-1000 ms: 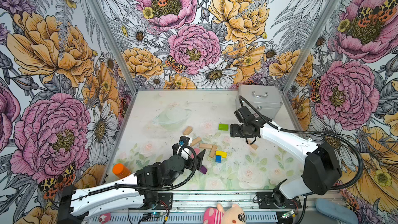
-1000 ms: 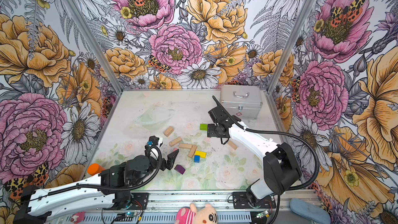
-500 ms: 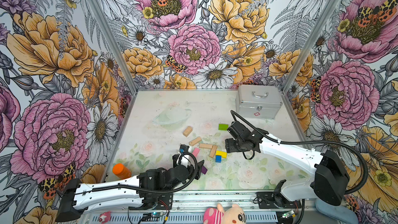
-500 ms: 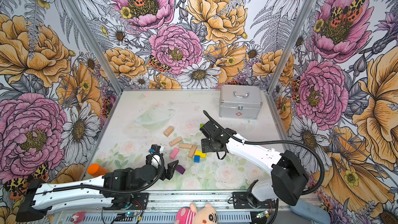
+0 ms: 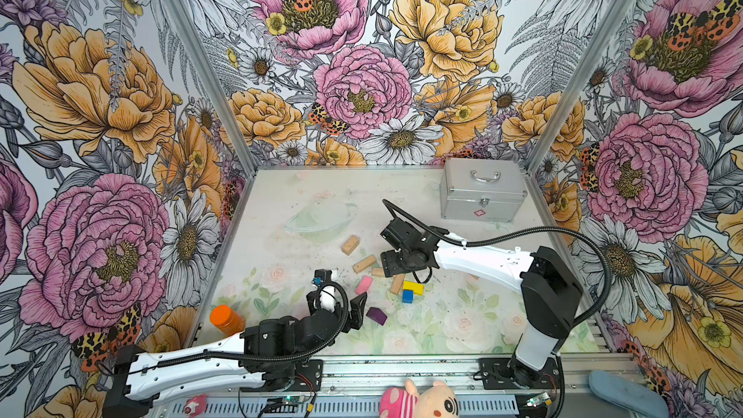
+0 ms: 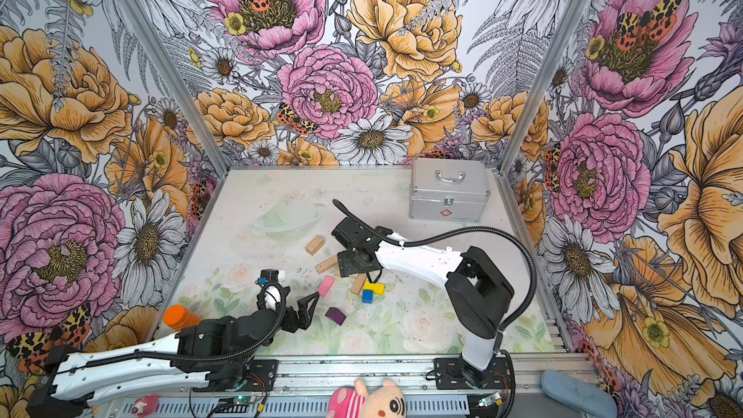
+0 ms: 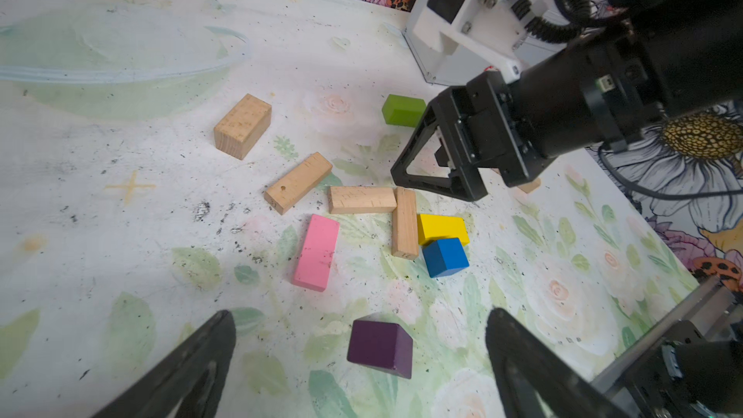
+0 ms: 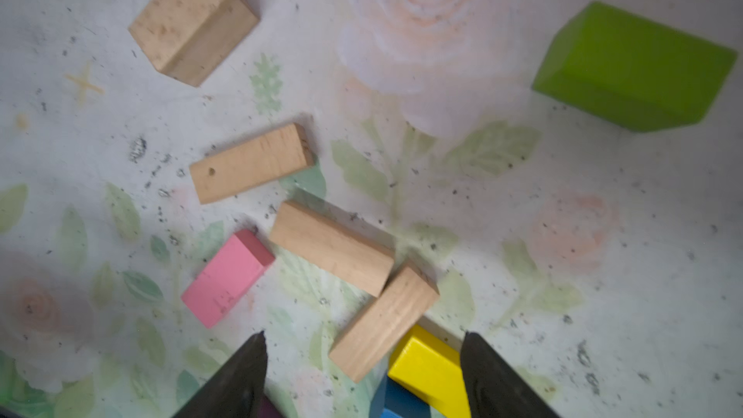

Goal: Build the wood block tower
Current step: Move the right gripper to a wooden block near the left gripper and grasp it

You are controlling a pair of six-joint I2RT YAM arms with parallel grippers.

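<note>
The wood blocks lie flat and scattered mid-table; no tower shows in any view. A chunky tan block [image 5: 350, 244] and a tan bar [image 5: 364, 264] lie farthest back. In front are a pink block [image 5: 364, 284], another tan bar [image 5: 397, 283], a yellow block [image 5: 414, 287], a blue block [image 5: 407, 296] and a purple block [image 5: 376, 315]. The wrist views alone show a green block [image 7: 403, 110]. My right gripper [image 8: 364, 333] is open, low over the tan bar [image 8: 384, 321] and yellow block [image 8: 426, 367]. My left gripper [image 7: 360, 312] is open, hanging to the left of the purple block [image 7: 380, 349] without touching it.
A silver metal case [image 5: 482, 191] stands at the back right. An orange-capped bottle [image 5: 226, 319] stands at the front left beside the left arm. A clear shallow bowl [image 5: 319, 217] lies behind the blocks. A plush toy [image 5: 418, 400] sits beyond the front rail.
My right gripper has moved from beside the green block forward and left, to over the tan bars. My left gripper has come down and to the left.
</note>
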